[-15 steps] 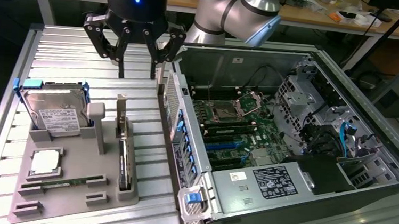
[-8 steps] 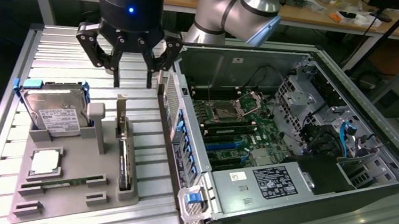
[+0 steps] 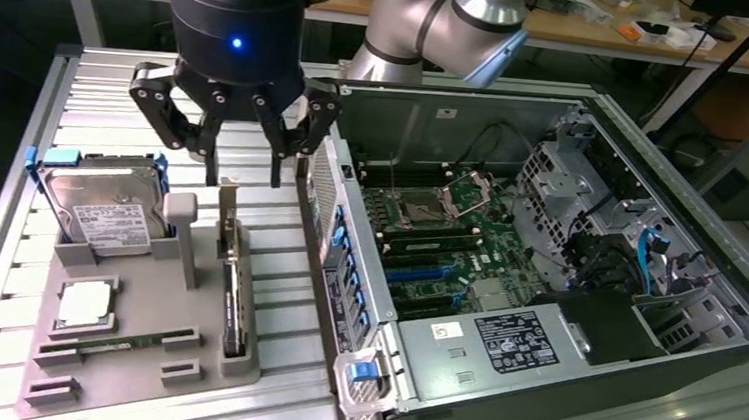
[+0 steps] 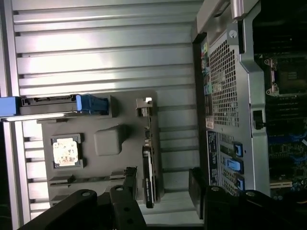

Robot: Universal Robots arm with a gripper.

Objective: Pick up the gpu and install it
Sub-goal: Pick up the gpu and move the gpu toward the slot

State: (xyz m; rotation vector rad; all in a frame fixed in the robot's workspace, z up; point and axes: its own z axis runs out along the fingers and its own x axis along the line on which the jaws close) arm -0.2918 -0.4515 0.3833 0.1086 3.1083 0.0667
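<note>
1. The black metal gripper hangs over the flat grey plastic holder tray. Its fingers are spread wide and pinch nothing.
2. The gpu, a slim long dark card with a silver metal end bracket, stands on its edge in a slot of this tray (the side nearest the case), below the fingers.
3. The open dark computer case lies just beside the tray, at the exterior view's right.
</note>
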